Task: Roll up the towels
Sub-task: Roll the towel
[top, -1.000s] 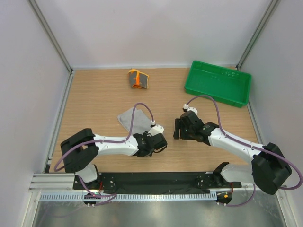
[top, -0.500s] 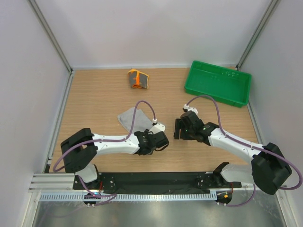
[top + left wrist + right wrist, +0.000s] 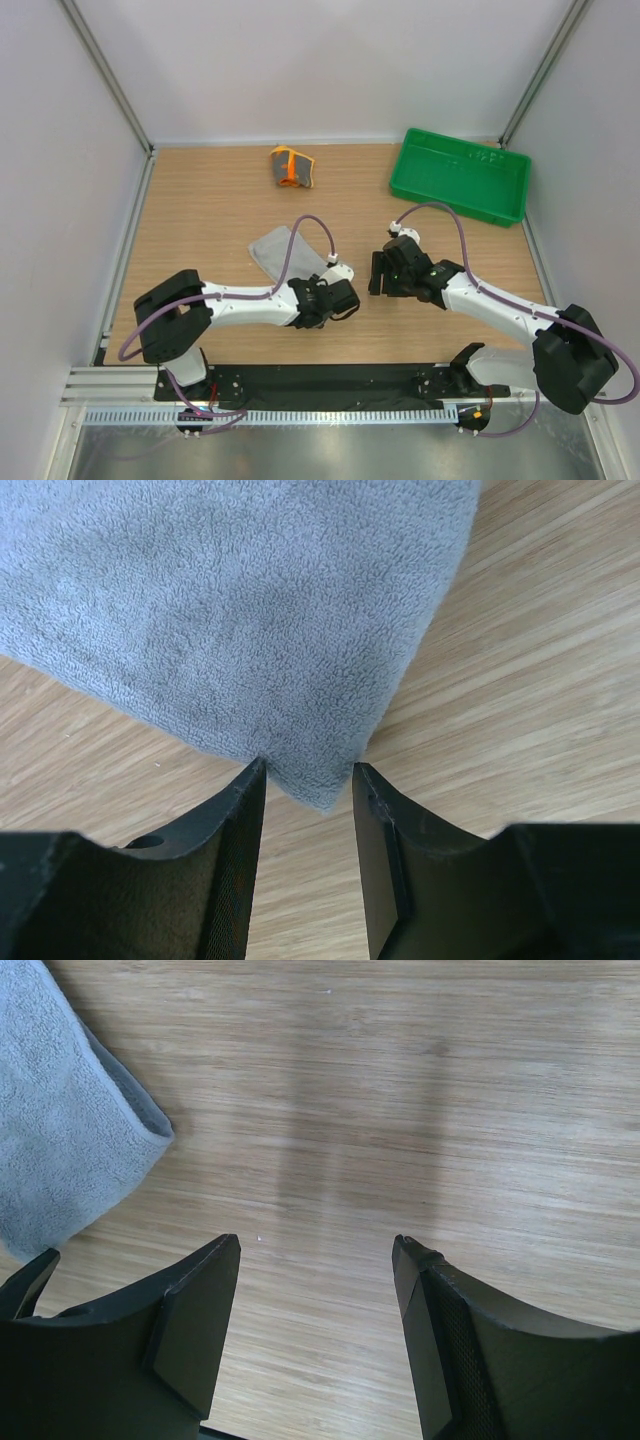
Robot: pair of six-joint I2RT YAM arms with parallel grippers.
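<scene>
The plain grey towel lies flat left of the table's middle. My left gripper sits low at its near right corner. In the left wrist view the grey towel fills the top, and its corner tip pokes between the fingers of my left gripper, which is open and not pinching it. My right gripper hovers to the right, open over bare wood, with the grey towel's edge at its left. The grey and orange towel lies bunched at the back.
A green plastic tray stands at the back right corner. White walls with metal frame posts close in the table on three sides. Bare wood lies between the two grippers and in front of the tray.
My left arm has edged slightly to the right and its cable loop has shifted. The grey towel and the right arm look unchanged.
</scene>
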